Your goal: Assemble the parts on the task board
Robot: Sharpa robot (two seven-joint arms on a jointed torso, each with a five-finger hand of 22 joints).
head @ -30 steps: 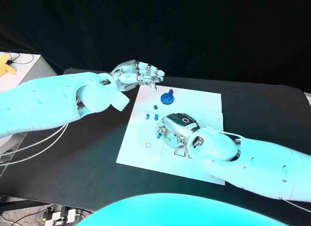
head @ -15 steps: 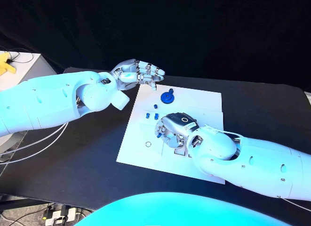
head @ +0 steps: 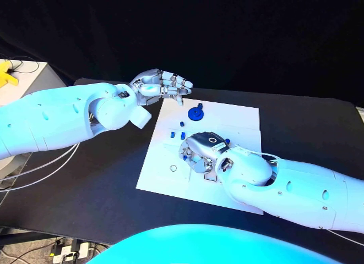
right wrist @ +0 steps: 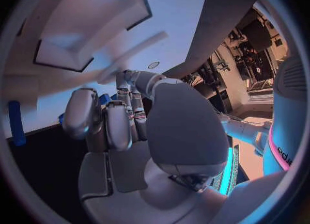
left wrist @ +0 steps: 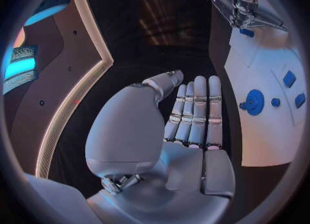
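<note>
The white task board point(head: 237, 118) lies in the middle of the black table. A blue disc point(head: 196, 114) with a small blue peg point(head: 200, 105) beside it sits near the board's far edge, and two small blue parts point(head: 178, 135) stand nearer its left edge. My right hand point(head: 204, 151) is over the board's middle, fingers curled above it. A bit of blue point(head: 187, 155) shows at its fingertips; whether it is held is hidden. My left hand point(head: 162, 85) hovers off the board's far left corner, palm bare and fingers straight point(left wrist: 194, 110). The disc point(left wrist: 253, 101) lies nearer me, to their right.
A white cabinet point(head: 23, 74) with a yellow object point(head: 1, 76) stands at the far left. Bare black table point(head: 94, 181) surrounds the board. The board has a small round hole point(head: 173, 168) near its left edge and sunken pockets point(right wrist: 64, 48).
My right hand has crept slightly toward the board's left edge, still curled above the board. The left hand has stayed in place.
</note>
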